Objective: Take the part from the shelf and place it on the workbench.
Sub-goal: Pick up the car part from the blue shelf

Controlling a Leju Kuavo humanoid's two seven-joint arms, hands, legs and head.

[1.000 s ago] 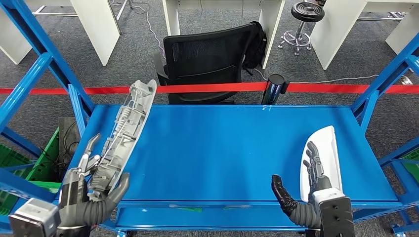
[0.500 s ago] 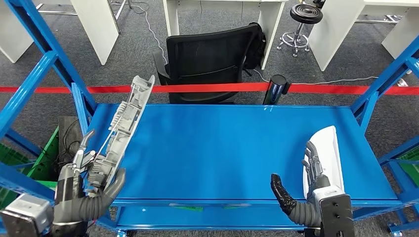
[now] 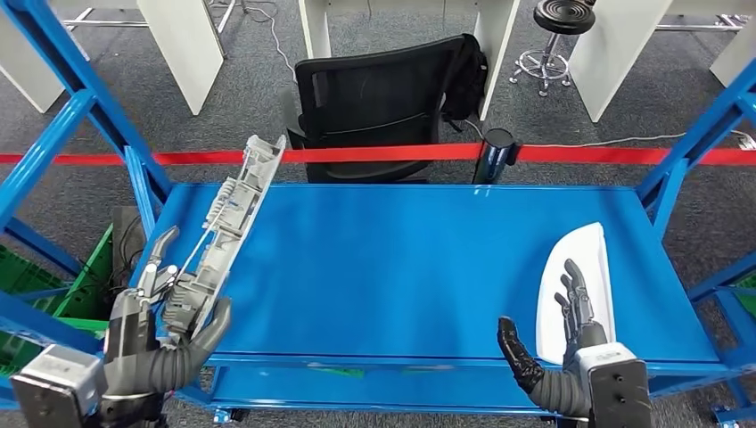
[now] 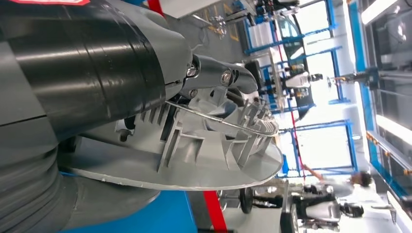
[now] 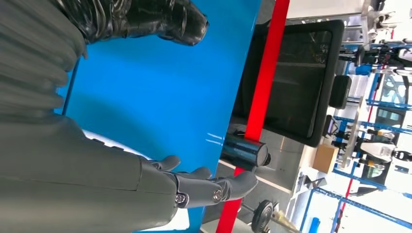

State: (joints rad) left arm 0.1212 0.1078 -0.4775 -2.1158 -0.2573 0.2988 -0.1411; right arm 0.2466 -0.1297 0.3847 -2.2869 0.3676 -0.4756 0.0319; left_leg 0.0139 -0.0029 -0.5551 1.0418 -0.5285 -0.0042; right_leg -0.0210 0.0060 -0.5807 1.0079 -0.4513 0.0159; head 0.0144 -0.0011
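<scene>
My left hand [image 3: 165, 330] is raised at the left front corner of the blue desk [image 3: 401, 259], thumb curled under and fingers along the back of the long grey ribbed part [image 3: 227, 232], gripping its lower end; the part tilts up and away, clear of the surface. I count two parts: the second, white part [image 3: 584, 285], lies flat near the right edge. My right hand [image 3: 566, 343] stands beside it, palm open, thumb spread, possibly brushing it.

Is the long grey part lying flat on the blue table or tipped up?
Tipped up. The left hand holds the grey part on edge, slanting over the table's left side.
</scene>
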